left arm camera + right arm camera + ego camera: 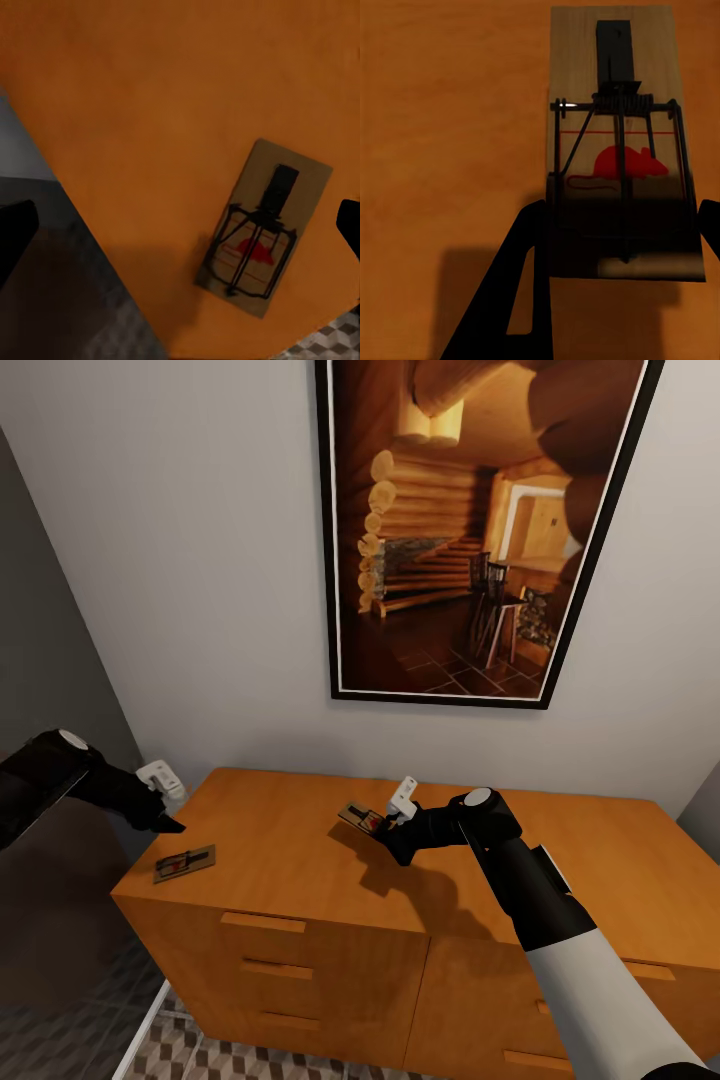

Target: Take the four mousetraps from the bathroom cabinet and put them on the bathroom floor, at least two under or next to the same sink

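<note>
Grey walls and a framed log-cabin picture point(480, 530) backed the orange-brown cabinet point(300, 830), whose flat top carried the work. Right claw point(385, 825) was closed on one end of a mousetrap point(619, 142), lifted off the top near its middle and tilted; the right wrist view showed dark fingers point(521, 292) flanking the board's near end, the red mouse mark and wire bar facing the camera. Holding the short end kept the spring wire right beside the pads. Left claw point(165, 815) hovered open above the cabinet's left edge, its fingertips point(15, 232) well apart on either side of the second mousetrap point(262, 229), which lay flat near the front-left corner, apart from both tips. That straddling pose suggested a grasp being lined up. Drawer fronts with bar handles point(262, 923) ran below the front edge. Cube-patterned bathroom floor point(180, 1055) showed beneath the front-left corner, where both traps were still due.
</note>
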